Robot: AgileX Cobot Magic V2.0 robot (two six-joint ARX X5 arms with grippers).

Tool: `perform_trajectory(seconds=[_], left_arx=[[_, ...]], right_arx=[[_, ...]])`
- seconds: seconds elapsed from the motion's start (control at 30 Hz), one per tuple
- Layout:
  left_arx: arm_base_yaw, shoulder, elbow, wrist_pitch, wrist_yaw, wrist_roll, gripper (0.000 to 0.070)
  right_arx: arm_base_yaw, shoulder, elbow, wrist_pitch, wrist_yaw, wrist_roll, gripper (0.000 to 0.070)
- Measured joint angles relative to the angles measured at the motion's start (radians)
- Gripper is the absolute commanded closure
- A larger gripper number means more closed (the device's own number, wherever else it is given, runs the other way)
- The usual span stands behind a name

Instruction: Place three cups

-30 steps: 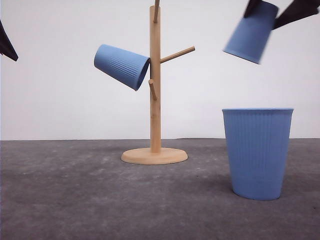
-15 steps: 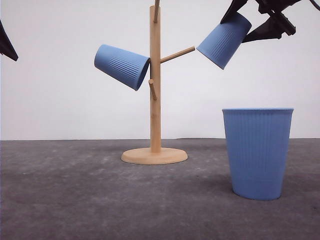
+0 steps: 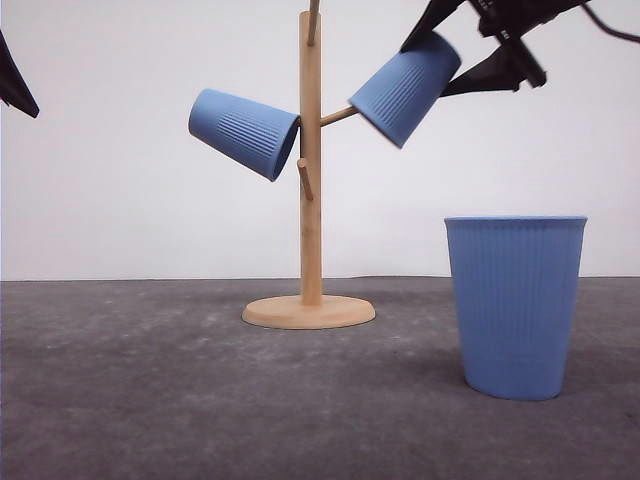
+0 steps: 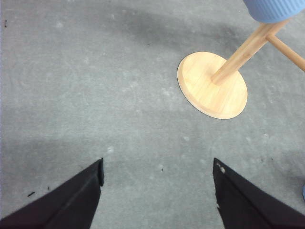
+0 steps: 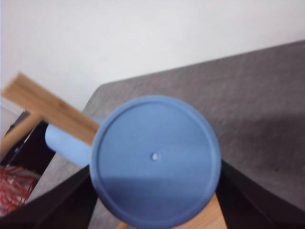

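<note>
One blue cup (image 3: 243,132) hangs tilted on the left peg of the wooden stand (image 3: 311,200). My right gripper (image 3: 455,50) is shut on a second cup (image 3: 405,88), held tilted with its mouth over the tip of the right peg. In the right wrist view this cup's round bottom (image 5: 156,160) sits between the fingers (image 5: 52,205), with the stand's post (image 5: 50,114) behind it. A third cup (image 3: 515,305) stands upright on the table at the right. My left gripper (image 4: 157,191) is open and holds nothing, above the table near the stand's base (image 4: 213,85).
The grey table (image 3: 150,400) runs back to a white wall. The stand's round base (image 3: 309,311) sits mid-table. A short lower peg (image 3: 305,178) and a top peg stick out of the post. My left arm's tip (image 3: 12,85) shows at the far left edge.
My right gripper has carried its cup leftward and slightly down, from the upper right to the right peg, tilting the mouth onto the peg's tip. Nothing else moved.
</note>
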Motion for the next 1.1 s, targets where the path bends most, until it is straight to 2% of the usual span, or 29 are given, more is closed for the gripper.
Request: perform_trajectory(seconds=[0.73, 0.9, 1.1], left_arx=[[0.000, 0.000, 0.000, 0.001, 0.000, -0.001, 0.0270], [0.000, 0.000, 0.000, 0.001, 0.000, -0.001, 0.0270], [0.000, 0.000, 0.000, 0.000, 0.000, -0.001, 0.0270]], right_arx=[[0.048, 0.054, 0.002, 0.008, 0.003, 0.011, 0.0274], [0.048, 0.054, 0.002, 0.008, 0.009, 0.011, 0.0199], [0.048, 0.057, 0.002, 0.004, 0.018, 0.011, 0.0199]])
